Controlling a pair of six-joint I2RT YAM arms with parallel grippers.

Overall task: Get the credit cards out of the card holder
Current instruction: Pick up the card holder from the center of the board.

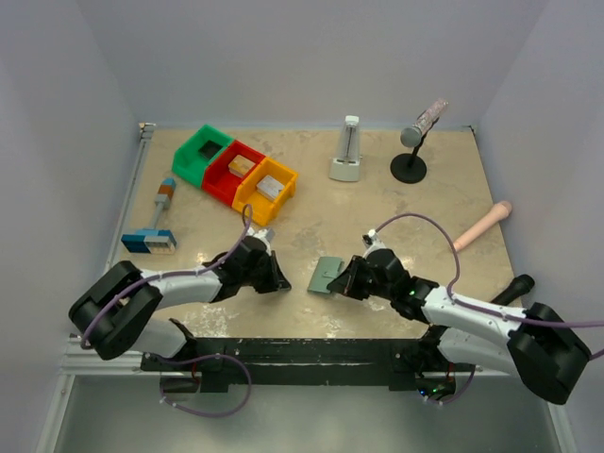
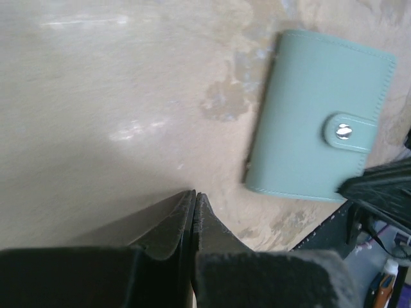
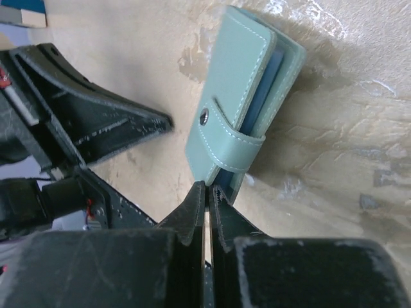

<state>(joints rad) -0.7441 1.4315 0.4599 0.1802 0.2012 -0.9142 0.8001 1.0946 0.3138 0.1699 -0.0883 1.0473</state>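
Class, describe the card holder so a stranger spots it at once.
On the tan table, look between the left tool and right tool. The card holder lies there: a pale teal wallet with a snap tab, unlike the bright bins.

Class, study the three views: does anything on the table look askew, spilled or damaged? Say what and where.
Nothing looks spilled or damaged. The card holder lies between the shut left gripper and right gripper, strap snapped closed, a blue card edge showing between its panels.
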